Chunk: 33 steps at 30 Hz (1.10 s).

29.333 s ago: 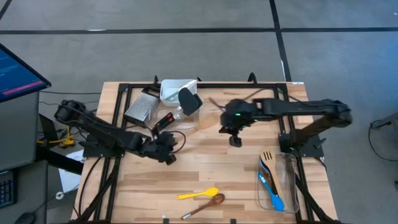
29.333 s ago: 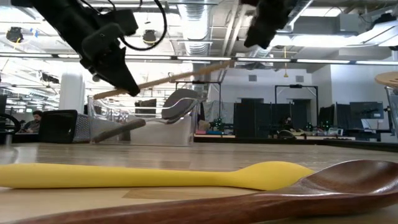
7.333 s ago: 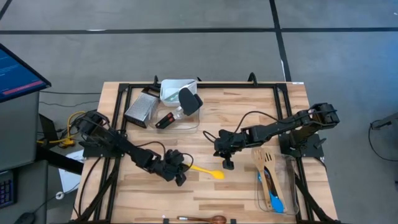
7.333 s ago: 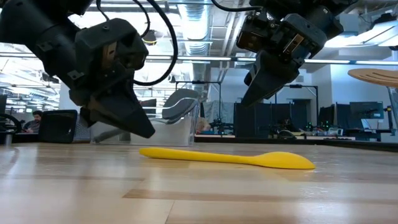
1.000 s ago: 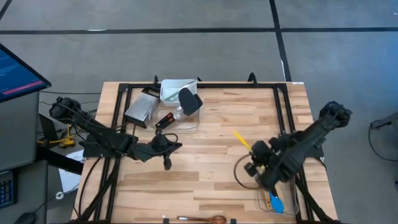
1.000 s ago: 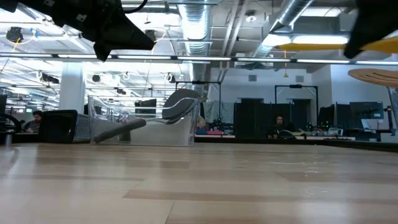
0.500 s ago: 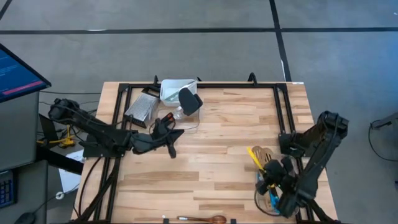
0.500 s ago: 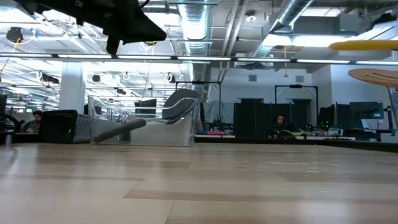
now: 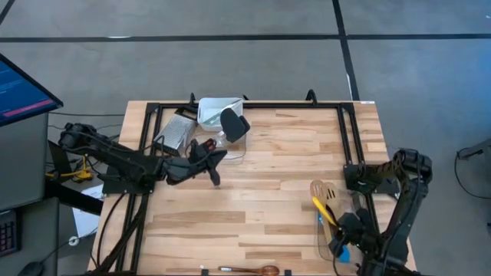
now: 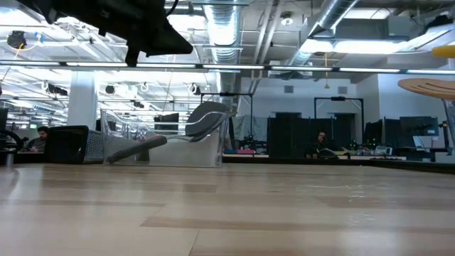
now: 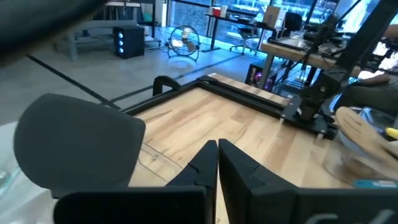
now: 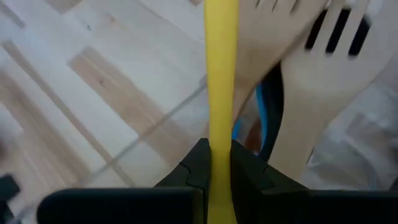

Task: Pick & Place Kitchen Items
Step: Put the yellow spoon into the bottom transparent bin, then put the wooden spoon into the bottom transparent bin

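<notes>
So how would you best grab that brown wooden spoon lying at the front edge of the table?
Grip the wooden spoon at mid-handle, coming straight down from above. It lies flat on the table, and the slim handle fits between fingers better than the wide bowl.

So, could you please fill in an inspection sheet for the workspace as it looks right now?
Surface: wooden table, black frame.
Job's things: yellow spoon in the right hand, over the right tub holding a wooden turner and a blue utensil; wooden spoon at the near edge.
Clutter: back tub, black spatula, grater.
Hands: left hand shut, empty, near the back tub.
Cables: along both arms.
Surroundings: monitor at left.
</notes>
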Tool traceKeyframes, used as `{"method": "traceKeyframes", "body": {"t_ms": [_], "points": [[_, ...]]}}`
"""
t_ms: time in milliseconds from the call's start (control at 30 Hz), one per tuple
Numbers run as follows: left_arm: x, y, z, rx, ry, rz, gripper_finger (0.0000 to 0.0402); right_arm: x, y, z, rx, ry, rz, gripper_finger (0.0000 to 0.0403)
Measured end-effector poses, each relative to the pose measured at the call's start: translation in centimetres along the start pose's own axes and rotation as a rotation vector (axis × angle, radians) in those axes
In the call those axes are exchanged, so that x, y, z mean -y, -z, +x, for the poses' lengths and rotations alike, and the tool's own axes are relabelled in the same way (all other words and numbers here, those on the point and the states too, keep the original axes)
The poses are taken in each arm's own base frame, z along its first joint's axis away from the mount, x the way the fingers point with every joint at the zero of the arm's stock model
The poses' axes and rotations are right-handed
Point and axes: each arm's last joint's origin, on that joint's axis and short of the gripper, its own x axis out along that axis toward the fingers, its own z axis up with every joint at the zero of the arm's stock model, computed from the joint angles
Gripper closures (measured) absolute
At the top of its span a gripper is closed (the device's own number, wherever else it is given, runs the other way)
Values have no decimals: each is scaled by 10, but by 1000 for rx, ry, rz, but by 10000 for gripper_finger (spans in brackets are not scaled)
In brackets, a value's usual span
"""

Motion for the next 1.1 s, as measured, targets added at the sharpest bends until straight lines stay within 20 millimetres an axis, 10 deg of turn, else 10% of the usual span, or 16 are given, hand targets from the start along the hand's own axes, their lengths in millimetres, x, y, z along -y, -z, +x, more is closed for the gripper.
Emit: {"method": "traceKeyframes", "body": {"t_ms": [500, 867, 1100], "points": [[-4, -1, 3, 5, -19, 5, 400, 5, 24, -7, -108, -12, -41, 370], [-3, -1, 3, 6, -19, 3, 400, 3, 22, -8, -225, 26, -127, 224], [-3, -1, 3, 5, -18, 11, 400, 1, -2, -9, -381, 86, -165, 198]]}}
